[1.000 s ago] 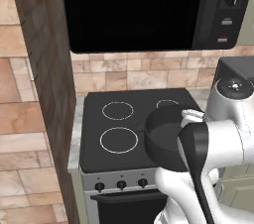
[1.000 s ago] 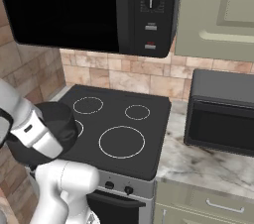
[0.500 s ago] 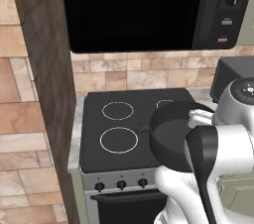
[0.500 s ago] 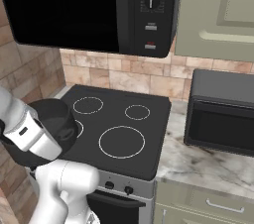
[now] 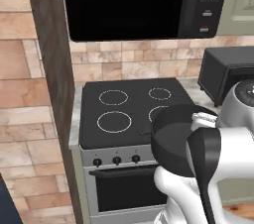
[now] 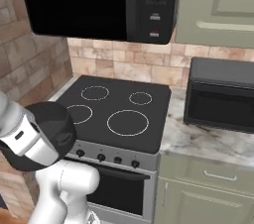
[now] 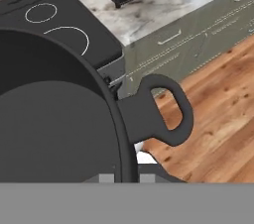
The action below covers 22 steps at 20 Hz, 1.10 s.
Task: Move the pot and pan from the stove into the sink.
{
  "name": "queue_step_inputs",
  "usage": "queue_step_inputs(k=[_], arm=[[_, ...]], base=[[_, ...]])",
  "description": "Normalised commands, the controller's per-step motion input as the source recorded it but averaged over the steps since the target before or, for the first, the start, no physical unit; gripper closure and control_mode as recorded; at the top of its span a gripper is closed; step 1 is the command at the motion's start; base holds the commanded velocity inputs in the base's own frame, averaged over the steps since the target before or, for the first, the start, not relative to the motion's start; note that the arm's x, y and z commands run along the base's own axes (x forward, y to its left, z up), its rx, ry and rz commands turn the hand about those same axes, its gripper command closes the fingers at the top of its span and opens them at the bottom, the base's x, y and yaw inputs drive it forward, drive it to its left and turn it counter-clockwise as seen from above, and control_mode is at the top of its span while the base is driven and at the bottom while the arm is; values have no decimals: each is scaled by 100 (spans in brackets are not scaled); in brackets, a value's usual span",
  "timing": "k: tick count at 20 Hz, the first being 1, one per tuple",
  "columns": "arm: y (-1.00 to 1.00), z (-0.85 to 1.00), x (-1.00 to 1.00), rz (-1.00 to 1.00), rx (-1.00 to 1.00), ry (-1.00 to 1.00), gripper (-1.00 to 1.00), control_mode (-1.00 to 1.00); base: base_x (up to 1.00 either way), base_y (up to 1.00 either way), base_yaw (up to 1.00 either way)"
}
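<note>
Dark pot (image 5: 173, 139) lifted off the stove (image 5: 129, 111).
We hold it with jaws pinched on its rim, its loop handle (image 7: 161, 111) jutting sideways over the floor.

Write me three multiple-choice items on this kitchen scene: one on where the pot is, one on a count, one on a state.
1. Where is the pot?
A. On a rear burner
B. Held up at the front edge of the stove, off the glass
C. On the counter by the black oven box

2. How many white burner rings does the cooktop show?
A. Two
B. Four
C. Six

3. How is the stove's oven door?
A. Shut
B. Wide open
C. Missing

Answers:
1 B: the pot hangs by the arm in front of the knobs.
2 B: two rear and two front rings show.
3 A: the door sits flush under the knobs.
</note>
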Motion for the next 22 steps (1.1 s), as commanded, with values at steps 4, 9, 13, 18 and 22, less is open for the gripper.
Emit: queue_step_inputs(k=[4,9,13,18,22], arm=[[0,0,0,0,0,0,100,100],[0,0,0,0,0,0,100,100],[0,0,0,0,0,0,100,100],[0,0,0,0,0,0,100,100],[0,0,0,0,0,0,100,100]], base=[[-64,-12,-9],[-23,-28,-32],[0,-25,-41],[0,-24,-44],[0,-19,-47]])
